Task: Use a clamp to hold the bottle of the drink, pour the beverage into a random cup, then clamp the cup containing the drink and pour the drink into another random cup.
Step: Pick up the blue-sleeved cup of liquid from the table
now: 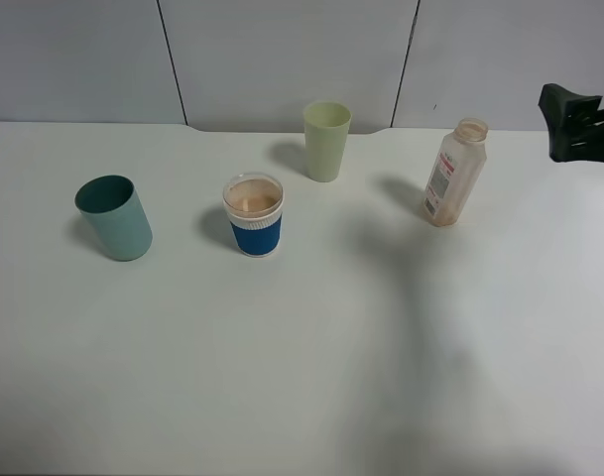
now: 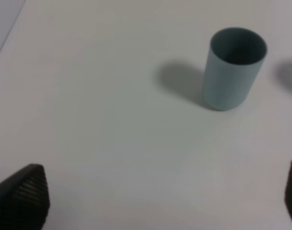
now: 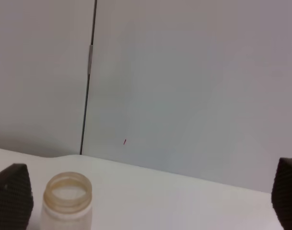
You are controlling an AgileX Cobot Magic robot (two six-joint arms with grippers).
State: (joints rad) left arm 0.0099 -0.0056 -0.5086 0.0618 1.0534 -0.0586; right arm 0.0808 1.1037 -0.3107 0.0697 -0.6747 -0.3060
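The bottle (image 1: 454,172) stands upright on the table at the right, cap off, with only a tan film inside; nothing holds it. Its round neck (image 3: 68,196) shows in the right wrist view, close to one fingertip of my open right gripper (image 3: 148,199), which grips nothing. The right arm (image 1: 579,121) hangs at the right edge, apart from the bottle. The short white cup with the blue band (image 1: 254,215) holds the tan drink (image 1: 253,198). Behind it stands the pale green tumbler (image 1: 326,141). My left gripper (image 2: 160,203) is open over bare table.
A dark teal cup (image 1: 113,218) stands at the left, also seen ahead of the left gripper as the teal cup (image 2: 234,67). The white table (image 1: 302,377) ends at a grey panelled wall (image 1: 282,50) behind the cups.
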